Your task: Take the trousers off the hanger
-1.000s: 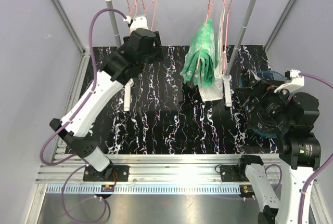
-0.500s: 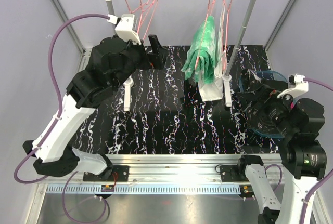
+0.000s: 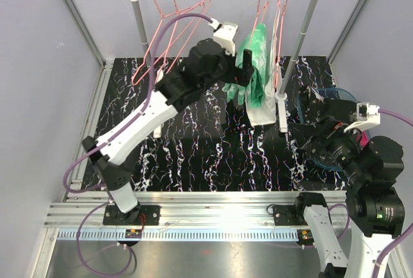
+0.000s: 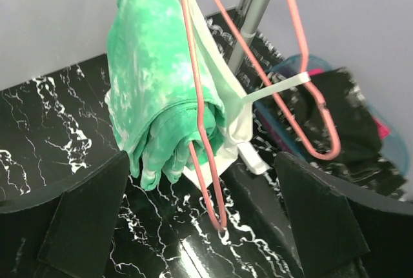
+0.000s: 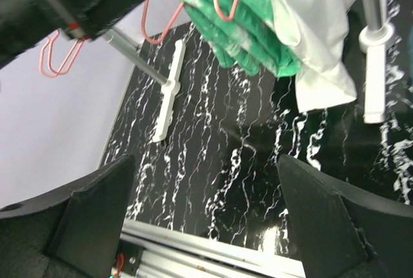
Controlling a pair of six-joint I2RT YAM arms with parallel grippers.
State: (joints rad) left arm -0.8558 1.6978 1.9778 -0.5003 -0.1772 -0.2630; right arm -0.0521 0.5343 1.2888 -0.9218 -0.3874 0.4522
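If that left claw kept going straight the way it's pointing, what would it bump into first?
Most likely the green trousers on the pink hanger: they hang right between the open fingers of the left gripper. Depth is unclear, so the hanger's wire might touch first.
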